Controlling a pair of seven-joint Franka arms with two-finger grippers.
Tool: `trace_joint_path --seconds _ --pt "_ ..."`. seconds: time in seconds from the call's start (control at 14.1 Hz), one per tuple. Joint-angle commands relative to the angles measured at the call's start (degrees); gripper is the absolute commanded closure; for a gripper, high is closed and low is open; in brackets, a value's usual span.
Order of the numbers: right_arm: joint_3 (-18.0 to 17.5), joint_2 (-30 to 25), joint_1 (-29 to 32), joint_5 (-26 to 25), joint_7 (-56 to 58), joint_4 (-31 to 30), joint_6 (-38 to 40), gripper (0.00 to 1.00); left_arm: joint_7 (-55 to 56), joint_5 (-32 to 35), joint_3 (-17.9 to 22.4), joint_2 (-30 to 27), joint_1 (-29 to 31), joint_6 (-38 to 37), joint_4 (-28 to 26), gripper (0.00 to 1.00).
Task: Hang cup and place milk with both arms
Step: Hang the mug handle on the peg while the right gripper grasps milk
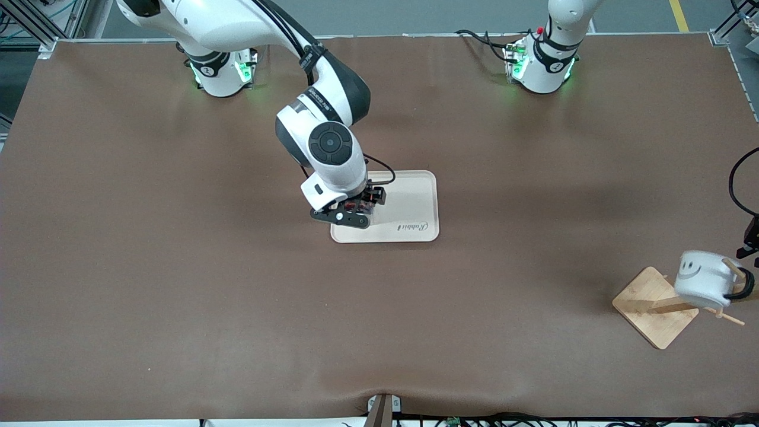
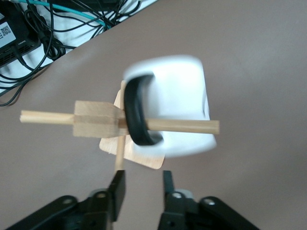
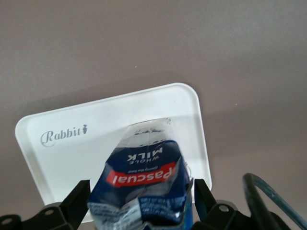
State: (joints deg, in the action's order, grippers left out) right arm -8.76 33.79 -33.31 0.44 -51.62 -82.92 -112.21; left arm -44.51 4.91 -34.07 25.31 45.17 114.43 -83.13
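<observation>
Reaching from its base at the top of the front view, the right arm [image 1: 320, 142], smooth white shell with black joint bands, bends down over a pale rectangular tray [image 1: 415, 204] with rounded corners and a raised rim, "Rabbit" printed along the edge nearer the camera; the right gripper [image 1: 356, 210] sits low over the tray's end toward the right arm, its black fingers open around the milk [image 3: 144, 187], a dark blue carton with a red label and crumpled, glossy sides; in the front view the carton is almost wholly hidden under the wrist, and in the right wrist view its lower part is cut off, so whether it touches the tray cannot be told; the table [image 1: 178, 296] is covered in a matte brown sheet, slightly wrinkled at the near edge; toward the left arm's end stands a wooden rack [image 1: 655, 305], a square light-wood base with a post and thin round pegs; the cup [image 1: 705, 279], a white round mug with a black smile, hangs tilted with its black loop handle around one peg; the left gripper [image 2: 142, 189] hangs just beside the handle, its fingers spread apart and holding nothing; in the front view only a dark sliver of it shows at the frame's edge.
</observation>
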Motion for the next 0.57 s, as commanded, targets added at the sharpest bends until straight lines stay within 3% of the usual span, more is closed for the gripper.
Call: trace_joint_path --seconds 0.0,0.07,0.21,0.5 --pt "-0.12 0.48 -0.17 -1.5 -1.02 0.39 0.24 0.62 3.45 -1.3 -0.39 -0.79 0.18 -3.23 0.78 0.0" --pt "-0.03 0.4 -0.17 -1.5 -1.2 0.39 0.32 0.76 5.73 -1.22 -0.47 -1.31 0.1 -4.12 0.78 0.0" --pt "-0.03 0.4 -0.17 -1.41 -1.29 0.65 0.5 0.95 9.77 -1.13 -1.0 -2.54 -0.25 -6.14 0.69 0.0" --pt "-0.21 -0.13 0.27 -0.44 -0.85 1.96 1.11 1.0 16.73 -1.04 -2.58 -4.92 -1.05 -10.01 0.34 0.0"
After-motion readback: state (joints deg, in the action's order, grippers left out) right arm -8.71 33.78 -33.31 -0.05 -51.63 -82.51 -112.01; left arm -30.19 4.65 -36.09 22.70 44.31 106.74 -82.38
